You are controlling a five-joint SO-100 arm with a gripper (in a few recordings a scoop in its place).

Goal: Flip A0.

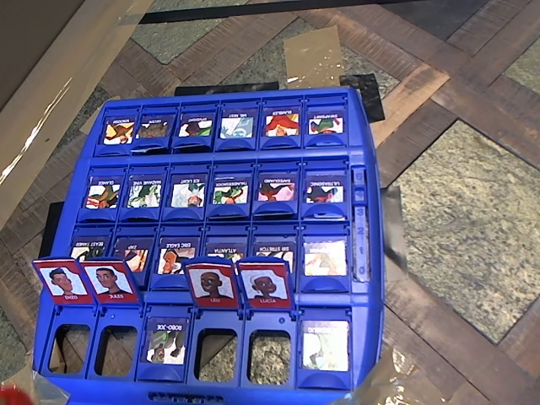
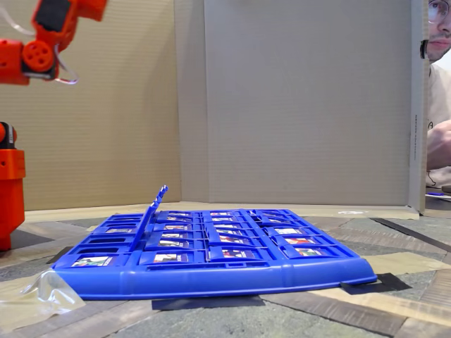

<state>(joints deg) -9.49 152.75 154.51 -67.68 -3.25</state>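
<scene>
Blue game board lay flat on the patchwork table, taking up most of the overhead view. Its left top corner sat close to the cardboard wall, while the table's right side had open room. A black patch showed under the board's far right corner. In the fixed view the board's front wall was touched at its left corner by crumpled clear film. The table's near edge was free, and a person sat past the cardboard at the right edge. The board held four rows of six tiles. We could not tell which tile was A0. In the row at the overhead view's bottom edge four tiles stood upright, reading ENZO, JULES, LEO and LUCIA. ROBO-JOE lay flat between them, and the corner tile was flat too, its name washed out by glare. The other rows lay flat with labels upside down; we read ATLANTIA and ERIC EAGLE. The orange arm hung high above the table's left edge, well clear of the board. We could not tell whether its gripper was apart or together.
</scene>
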